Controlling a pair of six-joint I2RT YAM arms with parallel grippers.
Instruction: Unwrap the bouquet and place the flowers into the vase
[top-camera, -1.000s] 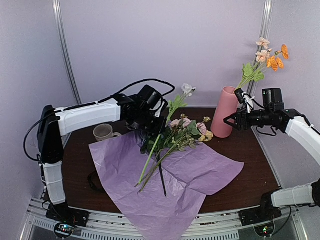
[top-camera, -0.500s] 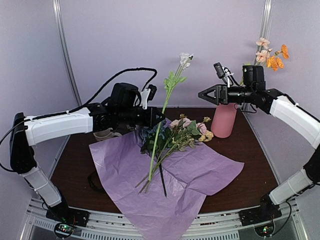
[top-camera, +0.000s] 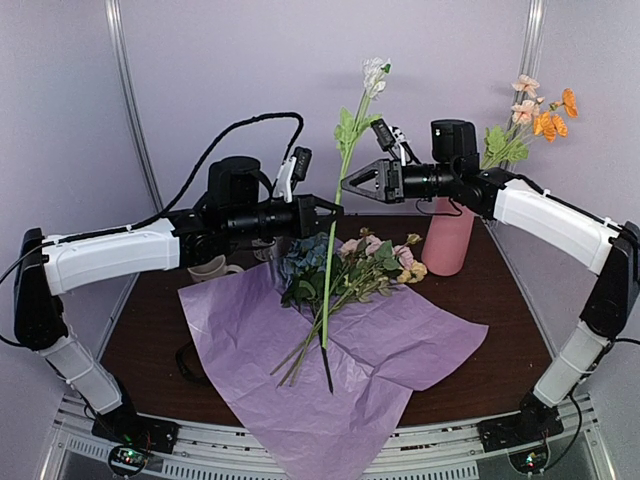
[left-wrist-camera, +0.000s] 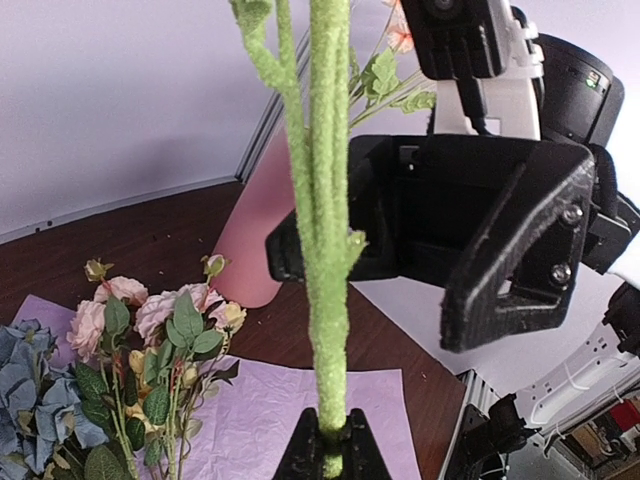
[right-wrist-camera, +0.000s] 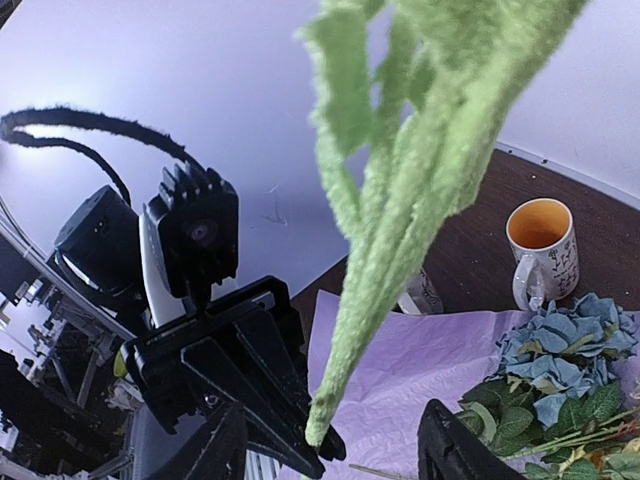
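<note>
My left gripper is shut on the fuzzy green stem of one flower and holds it upright above the table, its white bloom on top. In the left wrist view the stem rises from my left gripper. My right gripper is open, level with the stem and pointing at it from the right; the stem stands ahead of the gap of my right gripper, not touched. The other flowers lie on the unfolded lilac paper. The pink vase holds peach and orange flowers.
A patterned mug stands behind the paper at the left, and the right wrist view shows a mug with an orange inside beside the blue blooms. The paper hangs over the table's near edge. A dark strip lies left of the paper.
My left arm lifted one stem out of the pile and stood it upright. My right arm left the vase and swung left, up to the stem.
</note>
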